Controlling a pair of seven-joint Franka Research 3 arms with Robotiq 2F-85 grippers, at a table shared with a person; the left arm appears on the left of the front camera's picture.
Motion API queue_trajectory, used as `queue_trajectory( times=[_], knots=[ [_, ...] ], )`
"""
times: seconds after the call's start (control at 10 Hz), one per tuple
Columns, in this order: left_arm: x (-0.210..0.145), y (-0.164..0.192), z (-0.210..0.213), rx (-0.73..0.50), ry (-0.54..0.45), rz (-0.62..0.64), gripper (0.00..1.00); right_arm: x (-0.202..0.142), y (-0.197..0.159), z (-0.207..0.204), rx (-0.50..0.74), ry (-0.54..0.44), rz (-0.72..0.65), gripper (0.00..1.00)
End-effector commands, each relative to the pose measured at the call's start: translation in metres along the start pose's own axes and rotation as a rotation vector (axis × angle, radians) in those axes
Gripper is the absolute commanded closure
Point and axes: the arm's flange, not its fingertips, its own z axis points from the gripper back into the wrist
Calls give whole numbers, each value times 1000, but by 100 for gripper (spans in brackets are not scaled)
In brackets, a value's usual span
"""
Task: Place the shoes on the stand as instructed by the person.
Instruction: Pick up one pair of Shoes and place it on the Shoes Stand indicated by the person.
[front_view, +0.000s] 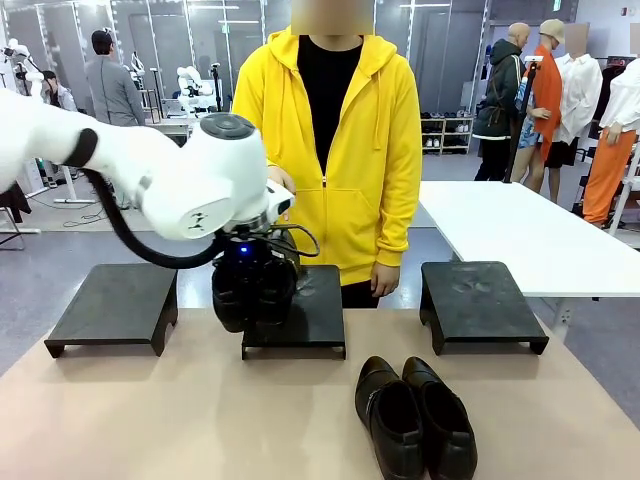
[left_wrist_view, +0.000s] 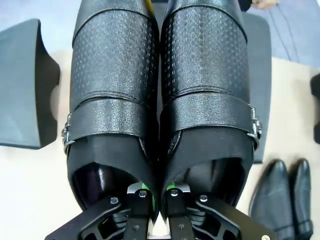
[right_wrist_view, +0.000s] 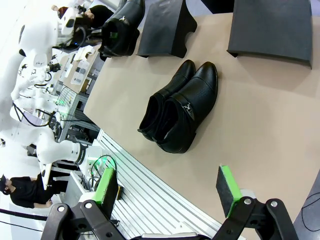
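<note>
- Left stand (front_view: 112, 300), left of frame: top bare.
- Left gripper (left_wrist_view: 157, 196), centre-left: clamped on the adjoining inner walls of the held pair (front_view: 253, 290), which hangs over the front-left corner of the middle stand (front_view: 312, 318); contact cannot be told. Judged step: setting down; the next move calls for lowering squarely, then releasing.
- Second pair (front_view: 415, 418), lower right, lying on the table (front_view: 150, 420).
- Right stand (front_view: 482, 298): top bare.
- Right gripper (right_wrist_view: 167, 189): spread wide, holding nothing.
</note>
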Motion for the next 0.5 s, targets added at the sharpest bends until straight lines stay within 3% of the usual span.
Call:
queue_trajectory(
  times=[0.0, 0.4],
  knots=[
    [20, -34, -1, 34, -32, 28, 93, 0, 0, 0, 13, -11, 14, 0],
    [21, -56, -26, 53, -75, 5, 93, 0, 0, 0, 13, -11, 14, 0]
  ],
)
